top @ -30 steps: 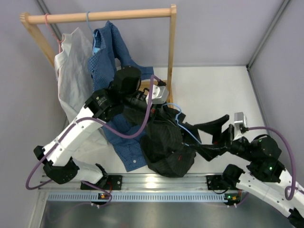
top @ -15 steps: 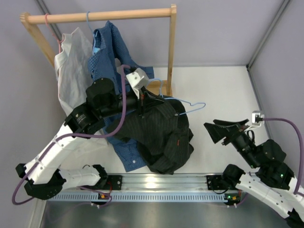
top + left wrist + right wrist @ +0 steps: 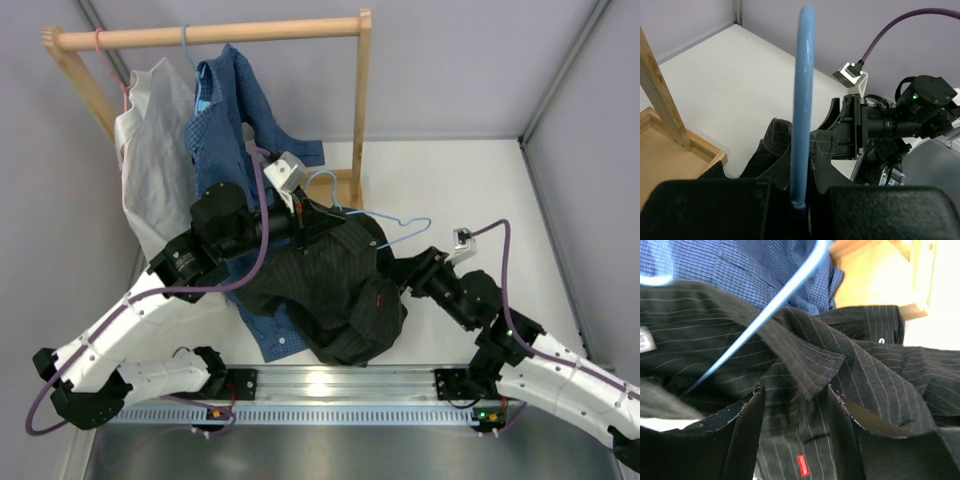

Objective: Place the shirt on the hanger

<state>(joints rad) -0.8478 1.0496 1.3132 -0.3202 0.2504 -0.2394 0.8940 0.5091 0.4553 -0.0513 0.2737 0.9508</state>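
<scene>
Clamped shut, the left gripper (image 3: 300,216) has the hanger (image 3: 802,100) pinched hard, and on its wrist camera the blue rod shoots straight up out of the closed jaws. From above, the hanger hangs tilted over the table (image 3: 470,190) with its hook toward the rack (image 3: 210,35). One pointed end juts out bare to the right, clear of any cloth. Whether the other end sits inside the cloth, I can't tell.

The shirt (image 3: 340,290) is a dark, rumpled heap right below that grip. It spills down onto the table between the two arms, with its red tag (image 3: 377,298) facing up near the right edge. Blue cloth peeks out from under its near left side.

Now the right gripper (image 3: 795,390): it's pushed in low against the shirt's right edge, just under the bare hanger end. Its fingers (image 3: 747,435) stand apart, about halfway, and a pointed fold of pinstriped cloth lies in the gap between them. They aren't squeezing it, and daylight shows on both sides of the fold. On that wrist camera the blue rod slants across above the black cloth.

Back on the rack, the blue shirt (image 3: 225,110) and the white shirt (image 3: 150,140) hang side by side.
</scene>
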